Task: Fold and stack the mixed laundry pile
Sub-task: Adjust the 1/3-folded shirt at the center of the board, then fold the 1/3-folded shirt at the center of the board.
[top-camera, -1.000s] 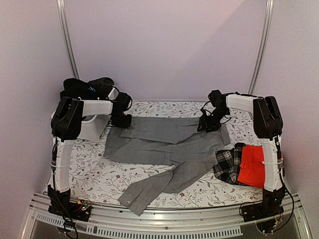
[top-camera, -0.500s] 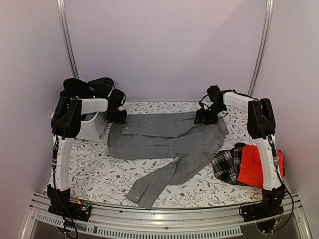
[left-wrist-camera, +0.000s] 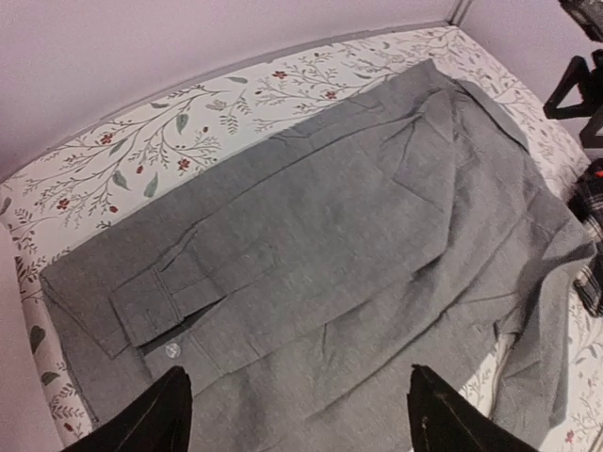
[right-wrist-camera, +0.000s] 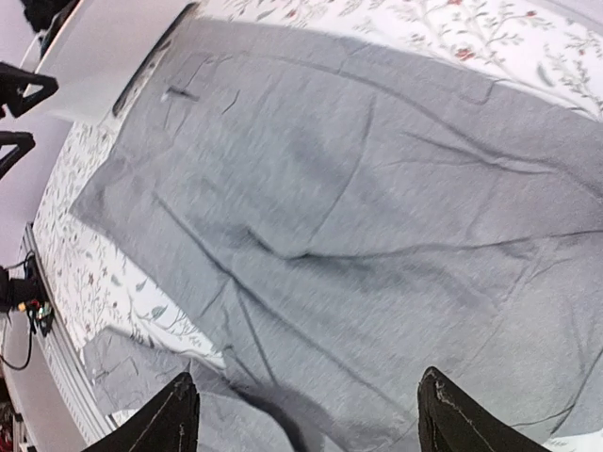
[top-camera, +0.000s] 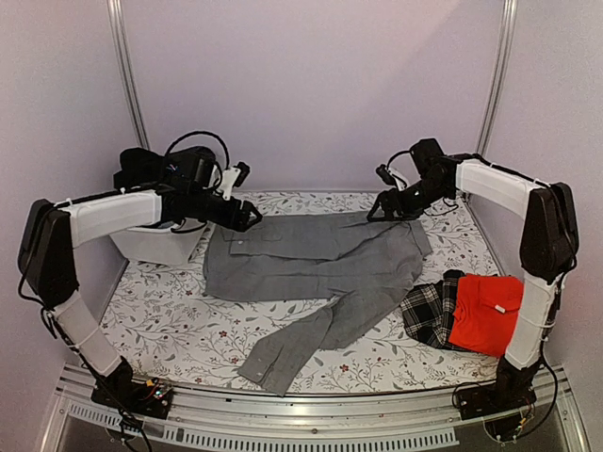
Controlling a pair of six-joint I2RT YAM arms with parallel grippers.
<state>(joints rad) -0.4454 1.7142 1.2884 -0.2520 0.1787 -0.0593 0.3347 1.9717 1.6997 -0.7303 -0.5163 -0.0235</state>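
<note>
Hovering above the far side of the desk (top-camera: 179, 330), my left end effector (top-camera: 248, 216) has its fingers spread wide with nothing between them. In its wrist view the two dark fingertips (left-wrist-camera: 155, 424) frame grey cloth lying below. My right end effector (top-camera: 382, 211) hangs over the opposite far corner, likewise spread apart and empty. Its own wrist camera shows the same cloth under the gap between its fingers (right-wrist-camera: 452, 424).

The grey shirt (top-camera: 311, 259) lies flat across the middle of the desk, stretching from beneath my left end effector to beneath my right one. One sleeve is folded across the body along the far edge, and its cuff (left-wrist-camera: 155, 311) lies on top near the left end. The other long sleeve (top-camera: 292, 344) trails loose from the body toward the near edge, ending close to the front rail.

To the right of the grey shirt, by my right arm, a black-and-white plaid cloth (top-camera: 431, 311) lies bunched, touching the shirt's lower right side. A red shirt (top-camera: 482, 313) sits against the plaid cloth's right edge. At the far left corner stands a white tub (top-camera: 155, 243), with a black garment (top-camera: 139, 162) heaped on top of it. My left arm reaches across in front of the tub. Neither end effector touches any of the clothes.
</note>
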